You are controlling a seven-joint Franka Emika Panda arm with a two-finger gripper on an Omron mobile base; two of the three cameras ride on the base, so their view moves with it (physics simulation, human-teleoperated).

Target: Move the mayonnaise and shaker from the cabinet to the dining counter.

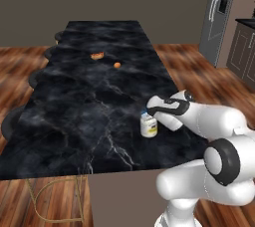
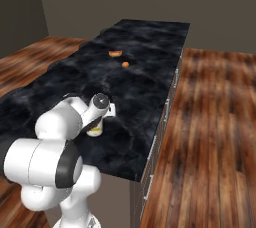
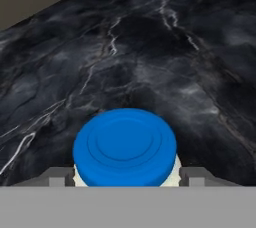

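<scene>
Upright near the counter's (image 1: pixel 74 121) near right edge stands the mayonnaise (image 1: pixel 148 125), its blue lid between the jaws, whose tips flank it in the hand view; whether they grip or have let go cannot be told. Its pale label carries a dark mark too small to read. Farther along the black veined marble lie two small orange things (image 1: pixel 97 56), well apart from the jar, with stools (image 1: pixel 12 121) along the left side.
</scene>
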